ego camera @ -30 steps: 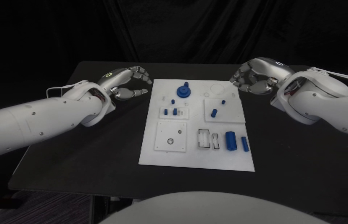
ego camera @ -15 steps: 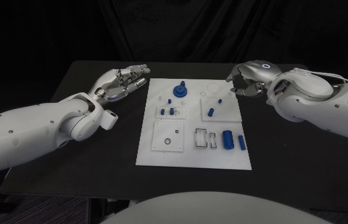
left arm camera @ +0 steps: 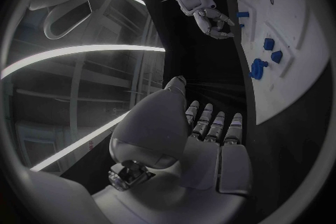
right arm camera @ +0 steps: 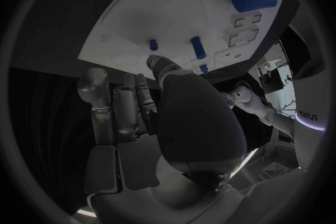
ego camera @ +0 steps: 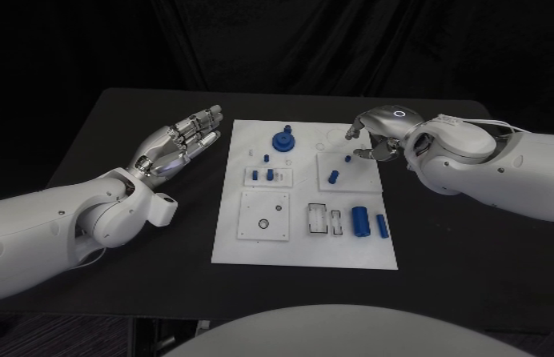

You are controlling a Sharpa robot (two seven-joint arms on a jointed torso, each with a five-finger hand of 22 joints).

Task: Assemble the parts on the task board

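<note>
The white rectangular task board (ego camera: 306,249) lies flat in the middle of the black table (ego camera: 462,253), between the two arms. The left hand (ego camera: 173,145) hangs just beside the board's left edge, palm up, fingers straight and side by side, grasping nothing; the left wrist view shows the same flat palm (left arm camera: 210,145). The right hand (ego camera: 375,133) sits over the board's far right corner, fingers curled downward; whether they pinch anything I cannot tell. Near it, a small blue peg (ego camera: 351,161) and a short blue cylinder (ego camera: 332,178) stand in a raised white square. A blue stepped round piece (ego camera: 283,142) stands at the far middle. Small blue pins (ego camera: 266,175) stand left of centre. Nearer the robot, a thick blue cylinder (ego camera: 361,222) and a thinner blue bar (ego camera: 382,226) lie side by side.
</note>
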